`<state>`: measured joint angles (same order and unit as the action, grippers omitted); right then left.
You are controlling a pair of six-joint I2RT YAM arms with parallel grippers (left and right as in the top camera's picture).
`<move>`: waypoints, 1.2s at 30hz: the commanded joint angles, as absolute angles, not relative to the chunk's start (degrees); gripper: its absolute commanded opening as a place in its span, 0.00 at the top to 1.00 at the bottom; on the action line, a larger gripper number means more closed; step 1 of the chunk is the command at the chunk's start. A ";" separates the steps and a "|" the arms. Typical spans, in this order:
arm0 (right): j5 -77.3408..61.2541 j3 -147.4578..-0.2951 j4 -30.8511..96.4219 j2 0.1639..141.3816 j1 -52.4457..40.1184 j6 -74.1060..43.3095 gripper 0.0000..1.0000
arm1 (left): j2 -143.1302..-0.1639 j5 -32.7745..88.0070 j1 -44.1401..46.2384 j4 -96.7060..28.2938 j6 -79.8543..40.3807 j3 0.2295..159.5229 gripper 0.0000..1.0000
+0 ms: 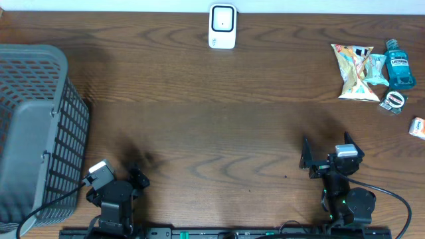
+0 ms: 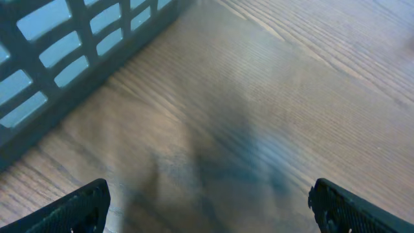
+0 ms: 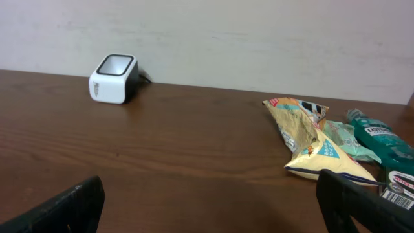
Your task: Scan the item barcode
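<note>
Your left gripper (image 2: 208, 212) at 7 o'clock and right gripper (image 3: 213, 212) at 5 o'clock both stand spread wide, holding nothing. The scanner (image 1: 222, 26) sits at 12 o'clock. The snack bag (image 1: 354, 72) and blue bottle (image 1: 400, 64) lie together at 2 o'clock, with a small item (image 1: 393, 101), possibly tape, beside them. The basket (image 1: 33, 133) is at 9 o'clock.

A white scanner (image 1: 222, 26) stands at the surface's (image 1: 212, 126) far edge, a grey basket (image 1: 33, 133) on the left, and a snack bag (image 1: 355, 70) beside a blue bottle (image 1: 400, 64) far right. The left hand (image 1: 136, 178) and right hand (image 1: 309, 161) sit at the near edge.
</note>
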<state>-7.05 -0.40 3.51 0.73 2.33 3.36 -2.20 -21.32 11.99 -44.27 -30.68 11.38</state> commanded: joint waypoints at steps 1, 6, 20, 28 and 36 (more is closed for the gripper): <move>-6.79 -0.32 3.70 0.64 1.87 3.27 0.01 | -1.78 -22.26 10.74 -40.56 -30.74 11.05 0.02; -6.79 -0.32 3.70 0.64 1.87 3.27 0.01 | -1.65 -21.50 8.12 -27.68 -29.91 8.99 0.02; -6.79 -0.32 3.70 0.64 1.87 3.27 0.01 | -0.10 -10.68 3.90 -10.81 0.36 3.33 0.02; -6.79 -0.32 3.70 0.64 1.87 3.27 0.01 | -0.10 -8.86 3.84 -10.55 1.50 3.22 0.02; -6.79 -0.32 3.70 0.64 1.87 3.29 0.01 | -0.08 -5.45 3.25 -10.57 1.45 3.16 0.02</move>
